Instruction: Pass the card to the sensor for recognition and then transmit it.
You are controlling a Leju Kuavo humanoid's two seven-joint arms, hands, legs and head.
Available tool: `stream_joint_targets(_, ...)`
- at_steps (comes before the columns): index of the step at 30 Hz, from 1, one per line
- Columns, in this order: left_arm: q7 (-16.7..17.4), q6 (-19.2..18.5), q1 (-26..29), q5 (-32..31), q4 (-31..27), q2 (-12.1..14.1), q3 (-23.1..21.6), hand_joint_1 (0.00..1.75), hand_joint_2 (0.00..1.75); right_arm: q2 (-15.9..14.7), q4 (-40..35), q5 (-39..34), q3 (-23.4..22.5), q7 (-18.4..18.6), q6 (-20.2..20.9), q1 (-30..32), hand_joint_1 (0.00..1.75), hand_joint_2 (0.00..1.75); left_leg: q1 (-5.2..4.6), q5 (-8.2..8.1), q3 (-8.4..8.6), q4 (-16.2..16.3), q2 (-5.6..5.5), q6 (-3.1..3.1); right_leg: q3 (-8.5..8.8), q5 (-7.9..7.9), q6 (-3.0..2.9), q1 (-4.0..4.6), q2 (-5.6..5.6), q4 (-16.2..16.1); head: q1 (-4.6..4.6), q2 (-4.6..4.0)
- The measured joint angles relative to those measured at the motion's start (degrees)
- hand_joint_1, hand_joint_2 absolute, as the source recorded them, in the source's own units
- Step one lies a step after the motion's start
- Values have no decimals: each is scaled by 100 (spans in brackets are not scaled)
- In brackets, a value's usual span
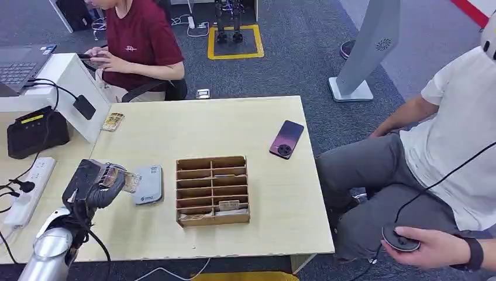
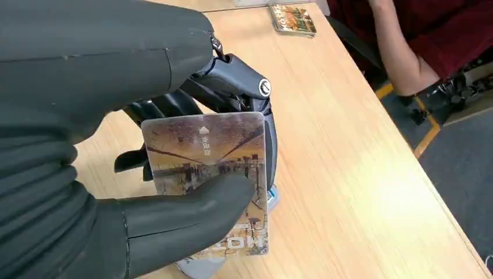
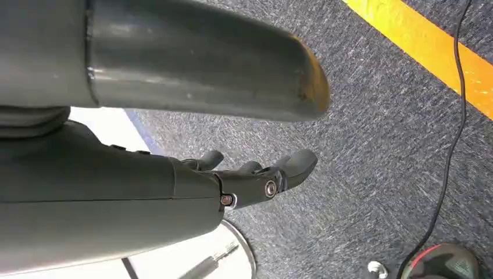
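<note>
My left hand grips a printed card between thumb and fingers, near the table's left side. The card hangs just over the left edge of the grey card sensor, a flat rounded pad lying on the table. In the left wrist view the sensor peeks out under the card's lower edge. My right hand hangs beside my body over grey carpet, fingers loosely extended, holding nothing.
A wooden slotted card box stands right of the sensor. A purple phone lies further right, another card at the table's far left. One person sits behind the table, another at the right holding a controller. A power strip lies left.
</note>
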Motion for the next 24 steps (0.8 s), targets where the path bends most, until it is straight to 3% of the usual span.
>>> stream_joint_targets(24, 4, 4, 0, 0, 133, -66, -2, 175, 175, 20, 0, 17, 0, 9, 2, 1, 0, 0, 0, 0, 0, 0, 0, 0, 0, 0, 0, 0, 0, 0, 0, 0)
